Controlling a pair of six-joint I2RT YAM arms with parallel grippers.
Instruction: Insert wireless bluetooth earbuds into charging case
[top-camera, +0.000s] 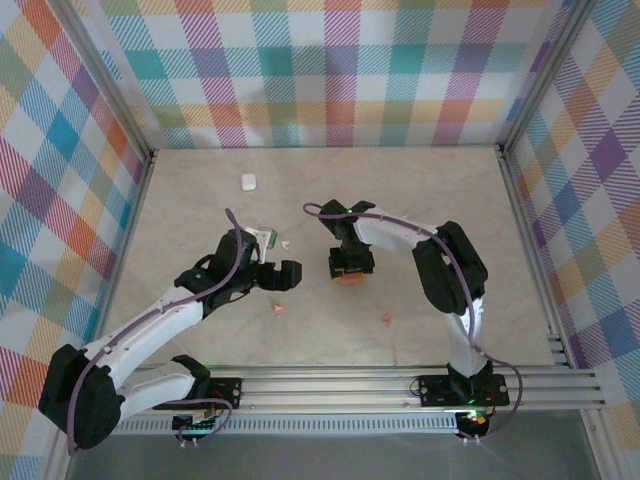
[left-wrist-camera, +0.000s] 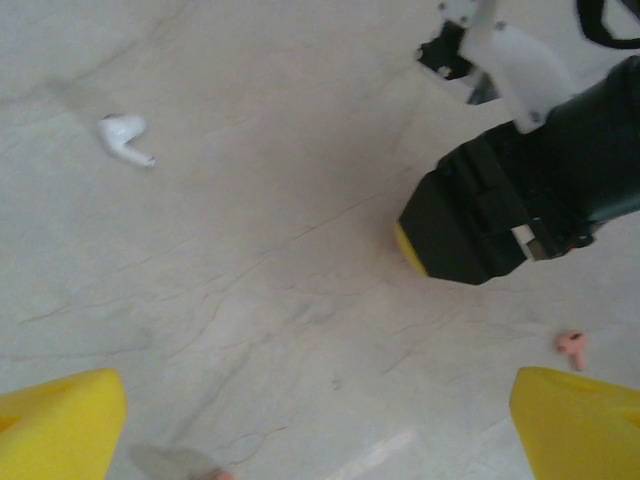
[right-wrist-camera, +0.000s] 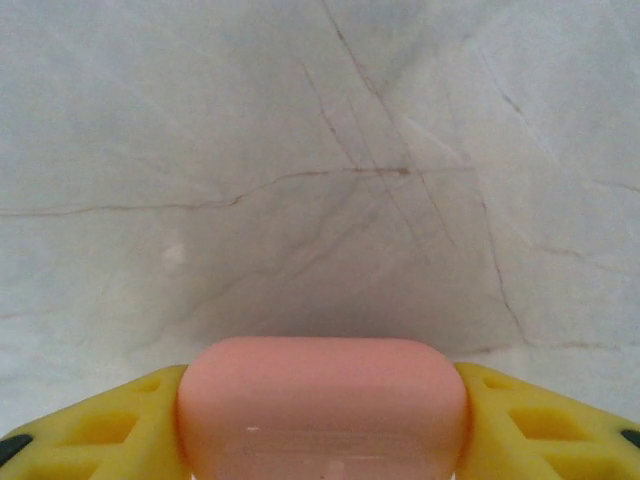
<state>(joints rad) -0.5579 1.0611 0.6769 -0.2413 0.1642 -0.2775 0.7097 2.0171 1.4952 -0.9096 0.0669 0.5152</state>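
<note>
A salmon-pink charging case (right-wrist-camera: 322, 400) sits between the yellow fingers (right-wrist-camera: 110, 430) of my right gripper (right-wrist-camera: 322, 425), and both fingers press its ends. In the top view that gripper (top-camera: 350, 270) points down at the table centre with the pink case (top-camera: 347, 280) under it. My left gripper (top-camera: 286, 275) hovers open to its left; its yellow fingertips (left-wrist-camera: 60, 425) stand wide apart over bare table. A white earbud (left-wrist-camera: 125, 138) lies beyond it, and a pink earbud (left-wrist-camera: 571, 345) lies at the right. Pink earbuds (top-camera: 277, 310) (top-camera: 386, 319) lie nearer the arm bases.
A white charging case (top-camera: 248, 182) lies closed at the back left of the marbled table (top-camera: 420, 200). A white earbud (top-camera: 286, 243) lies just behind the left wrist. Checked walls enclose three sides, and a metal rail (top-camera: 340, 385) runs along the near edge.
</note>
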